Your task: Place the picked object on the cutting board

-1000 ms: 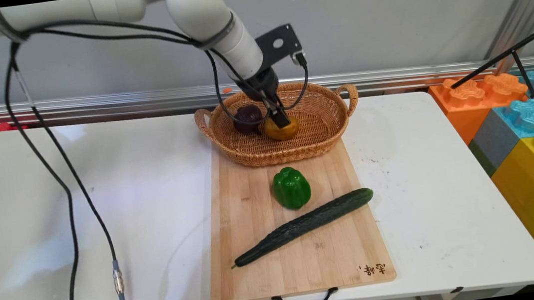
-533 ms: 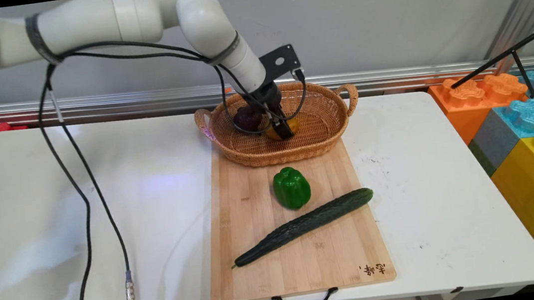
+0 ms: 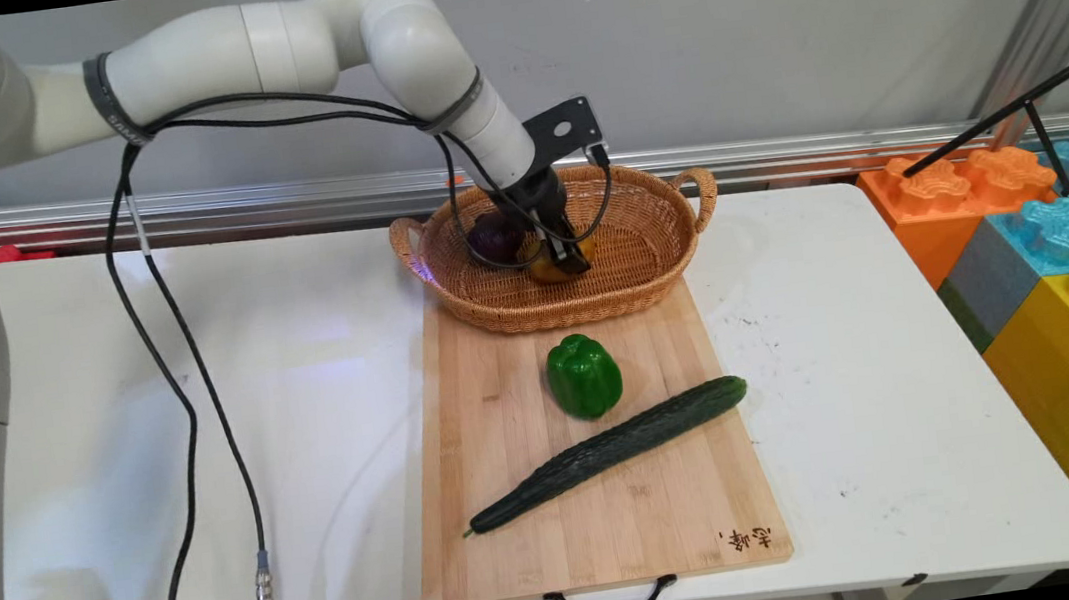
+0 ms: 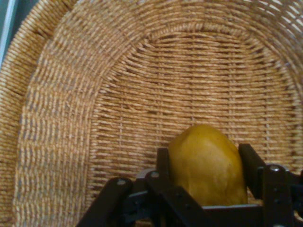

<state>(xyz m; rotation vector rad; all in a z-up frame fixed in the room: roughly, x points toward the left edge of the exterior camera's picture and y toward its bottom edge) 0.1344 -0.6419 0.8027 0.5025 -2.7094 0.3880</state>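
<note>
On the white table (image 3: 856,384), wide bare surface lies to the left and right of one wooden cutting board (image 3: 595,474), whose near edge with its black handle (image 3: 611,597) reaches the table's near edge. One wicker basket (image 3: 652,266) with two loop handles sits at the board's far end, its near rim overlapping the board, its far rim near the table's back edge. One dark green cucumber (image 3: 612,452) lies slantwise across the board, its right tip at the board's right edge. One green bell pepper (image 3: 583,375) stands between cucumber and basket, apart from both. One dark purple fruit (image 3: 493,236) rests in the basket's left half. One yellow-orange fruit (image 4: 208,163) lies on the basket floor just right of it. One black gripper (image 3: 570,258) reaches down into the basket; its fingers (image 4: 163,163) stand partly apart, one on each flank of the yellow-orange fruit, against or nearly against its sides.
</note>
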